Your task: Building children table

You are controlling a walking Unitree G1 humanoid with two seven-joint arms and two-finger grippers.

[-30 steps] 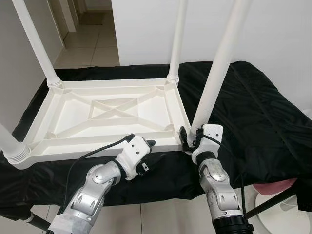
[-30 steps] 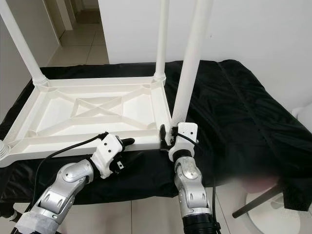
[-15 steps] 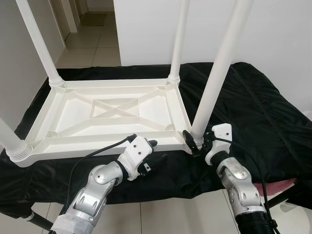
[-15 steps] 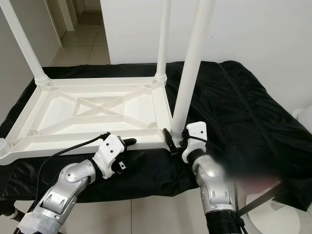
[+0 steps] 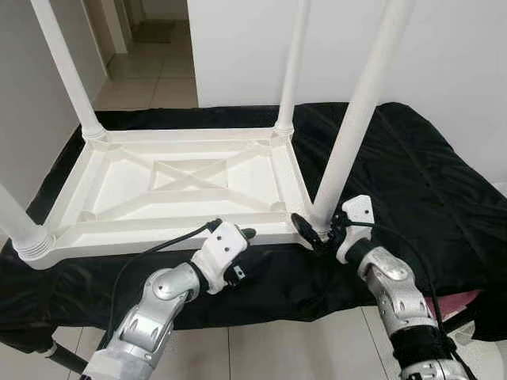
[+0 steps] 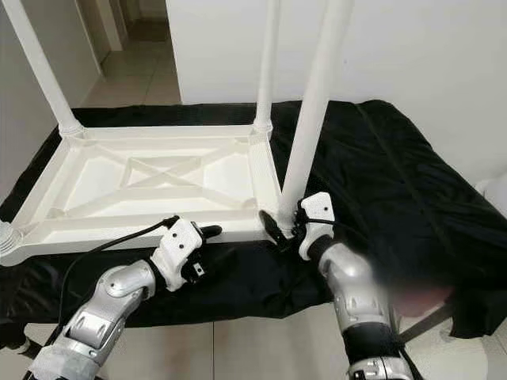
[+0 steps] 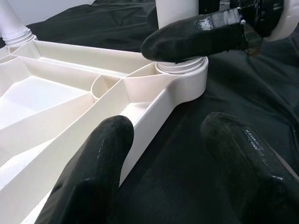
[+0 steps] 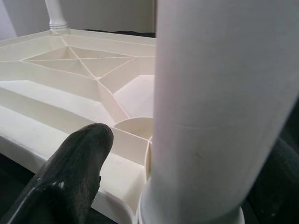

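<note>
Left eye view: white children's table [image 5: 178, 186] upside down on black-draped desk [image 5: 412, 174], legs up. Right end effector [image 5: 315, 231] at base of near-right leg [image 5: 348, 134], fingers spread around it. Left end effector [image 7: 168, 154] open, empty, straddling the table's near rim.

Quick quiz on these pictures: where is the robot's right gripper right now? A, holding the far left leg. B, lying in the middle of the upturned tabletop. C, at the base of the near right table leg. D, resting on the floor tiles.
C: the right gripper sits at the socket of the near right leg, one black finger lying against the leg's base.
</note>
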